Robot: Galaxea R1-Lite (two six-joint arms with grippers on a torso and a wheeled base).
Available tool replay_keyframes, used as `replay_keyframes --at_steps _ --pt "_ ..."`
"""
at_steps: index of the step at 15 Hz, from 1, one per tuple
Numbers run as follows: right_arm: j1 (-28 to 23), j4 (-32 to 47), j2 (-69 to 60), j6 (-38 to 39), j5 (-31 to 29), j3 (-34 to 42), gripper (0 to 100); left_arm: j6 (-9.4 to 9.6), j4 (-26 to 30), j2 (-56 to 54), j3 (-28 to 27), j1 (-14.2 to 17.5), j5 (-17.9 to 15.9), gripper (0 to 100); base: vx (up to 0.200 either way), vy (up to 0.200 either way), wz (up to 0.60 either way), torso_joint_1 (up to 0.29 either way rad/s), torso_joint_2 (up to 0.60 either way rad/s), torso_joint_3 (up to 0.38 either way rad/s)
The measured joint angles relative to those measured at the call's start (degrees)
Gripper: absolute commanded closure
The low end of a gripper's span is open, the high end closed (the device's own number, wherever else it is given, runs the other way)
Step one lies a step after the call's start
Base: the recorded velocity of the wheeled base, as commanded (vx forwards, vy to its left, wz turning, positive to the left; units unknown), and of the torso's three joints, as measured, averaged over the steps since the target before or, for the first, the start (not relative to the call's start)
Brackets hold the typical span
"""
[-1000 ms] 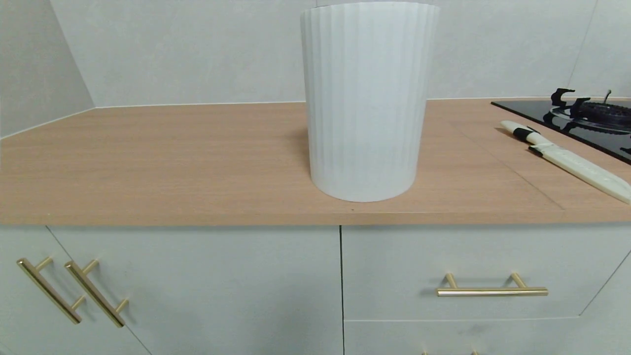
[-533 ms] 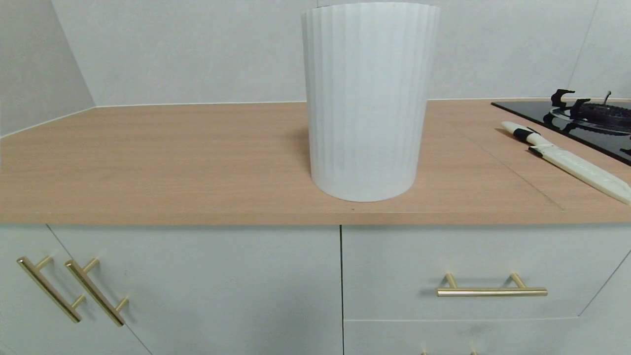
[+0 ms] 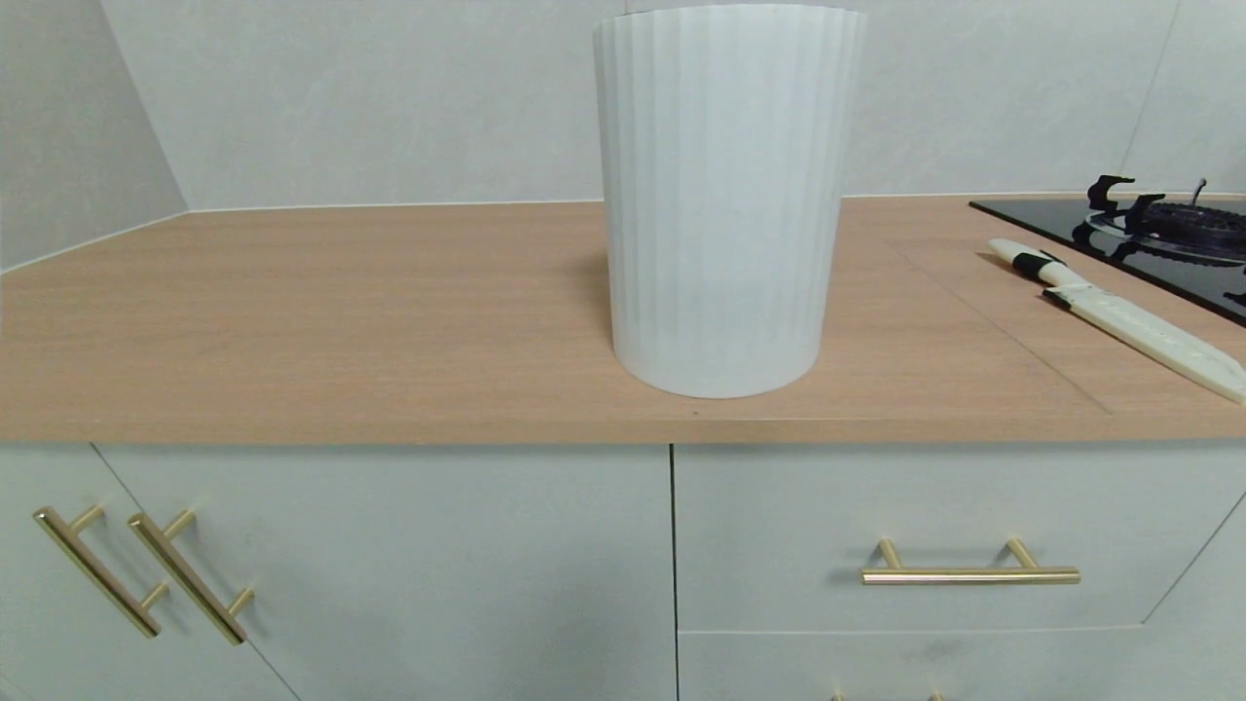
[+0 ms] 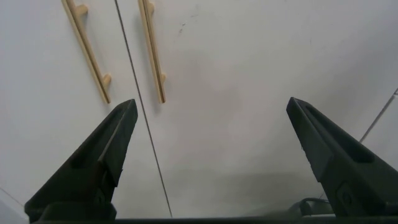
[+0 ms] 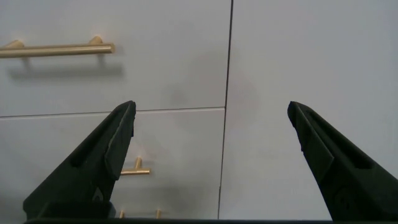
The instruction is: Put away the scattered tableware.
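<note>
- The cream-white kitchen knife with black bands [image 3: 1119, 316] lies flat on the pale wooden counter [image 3: 341, 312] at the robot's right. Its banded end points toward the back wall and its other end toward the counter's front edge.
- It lies just beside the black glass hob [image 3: 1158, 248] — not on it.
- The tall white ribbed cylindrical container [image 3: 725, 195] stands upright near the counter's front edge, left of the knife and well apart from it. Its inside cannot be seen.
- Below the counter are white cabinet fronts: a drawer with a horizontal brass bar handle [image 3: 971, 574] on the right, and doors with a pair of brass bar handles [image 3: 146, 574] on the left.
- The left hand [image 4: 210, 102] faces those cabinet doors, its two dark fingers [image 4: 99, 162] spread wide apart with nothing between them.
- The right hand [image 5: 210, 106] faces the drawer fronts — fingers likewise wide apart and holding nothing.
</note>
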Motion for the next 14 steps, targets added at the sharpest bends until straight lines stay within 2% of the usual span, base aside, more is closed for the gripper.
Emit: replay_keyframes --at_steps 3,7,14 --pt "0.0 0.0 0.0 0.0 0.1 0.0 0 0.0 0.0 0.0 0.0 0.0 0.0 0 0.0 0.0 0.0 0.0 0.0 0.0" --pt "0.0 0.0 0.0 0.0 0.1 0.0 0 0.0 0.1 0.0 0.0 0.0 0.0 0 0.0 0.0 0.0 0.063 -0.23 -0.238" --pt "0.0 0.0 0.0 0.0 0.1 0.0 0 -0.02 0.0 0.0 0.0 0.0 0.0 0 0.0 0.0 0.0 0.176 -0.5 -0.291"
